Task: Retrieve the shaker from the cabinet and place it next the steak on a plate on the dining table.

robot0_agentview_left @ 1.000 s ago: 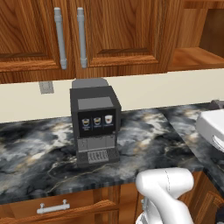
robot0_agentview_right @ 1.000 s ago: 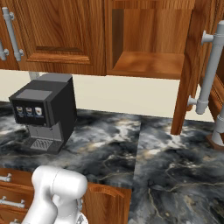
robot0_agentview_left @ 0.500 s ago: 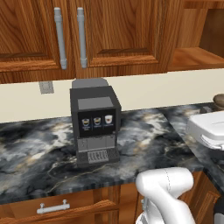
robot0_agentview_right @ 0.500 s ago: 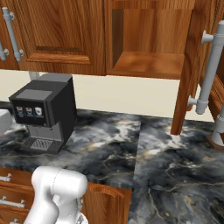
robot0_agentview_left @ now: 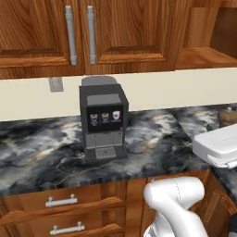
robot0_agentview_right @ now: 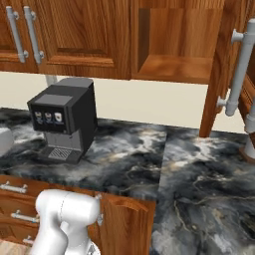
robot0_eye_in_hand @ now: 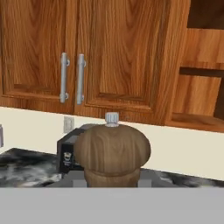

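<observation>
The brown wooden shaker (robot0_eye_in_hand: 112, 151) looms large at the bottom centre of the hand view, its rounded top capped by a small silver knob. My gripper (robot0_eye_in_hand: 112, 180) is shut on it, low around its body. In the left base view the shaker (robot0_agentview_left: 227, 115) pokes up at the right edge above my white hand (robot0_agentview_left: 216, 146). The reddish-brown cabinet (robot0_agentview_right: 174, 45) has an open, bare compartment on the wall, which also shows in the hand view (robot0_eye_in_hand: 199, 96). The steak, the plate and the dining table are out of view.
A black coffee machine (robot0_agentview_left: 102, 121) stands on the marbled counter (robot0_agentview_right: 199, 169) under closed cabinet doors with grey bar handles (robot0_agentview_left: 69, 34). An open cabinet door with a long grey handle (robot0_agentview_right: 239, 64) juts out at the right. Drawers (robot0_agentview_left: 60, 201) run below the counter.
The whole scene has slid a little to the right in both base views, so the base is moving. My white hand with the shaker has come further in at the right edge of the left base view.
</observation>
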Available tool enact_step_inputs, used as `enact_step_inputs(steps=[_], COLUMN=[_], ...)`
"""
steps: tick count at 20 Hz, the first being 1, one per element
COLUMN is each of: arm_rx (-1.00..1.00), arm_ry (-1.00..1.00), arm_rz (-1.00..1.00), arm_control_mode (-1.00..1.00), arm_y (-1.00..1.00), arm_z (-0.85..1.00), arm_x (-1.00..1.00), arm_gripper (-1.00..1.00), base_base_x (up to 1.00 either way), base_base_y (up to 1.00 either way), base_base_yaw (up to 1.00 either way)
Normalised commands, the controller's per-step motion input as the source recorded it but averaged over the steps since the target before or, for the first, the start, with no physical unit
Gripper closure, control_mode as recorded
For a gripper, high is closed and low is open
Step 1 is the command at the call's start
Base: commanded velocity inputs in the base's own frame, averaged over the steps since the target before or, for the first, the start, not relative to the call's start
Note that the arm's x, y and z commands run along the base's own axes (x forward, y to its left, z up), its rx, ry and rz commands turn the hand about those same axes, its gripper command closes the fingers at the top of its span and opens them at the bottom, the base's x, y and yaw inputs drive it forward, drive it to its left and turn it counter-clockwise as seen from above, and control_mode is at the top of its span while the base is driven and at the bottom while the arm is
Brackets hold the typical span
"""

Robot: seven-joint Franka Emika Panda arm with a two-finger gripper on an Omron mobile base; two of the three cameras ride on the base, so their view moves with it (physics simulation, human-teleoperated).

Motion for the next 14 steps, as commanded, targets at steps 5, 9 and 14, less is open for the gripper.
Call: enact_step_inputs(steps=[5,9,14], arm_rx=[0.0,0.0,0.0], arm_ry=[0.0,0.0,0.0], arm_rz=[0.0,0.0,0.0], arm_control_mode=[1.0,1.0,1.0], arm_y=[0.0,0.0,0.0], arm_z=[0.0,0.0,0.0], arm_x=[0.0,0.0,0.0], arm_gripper=[1.0,1.0,1.0], base_base_x=[-1.0,-0.42,0.0], base_base_y=[0.29,0.33,0.0], base_base_yaw=[0.35,0.83,1.0])
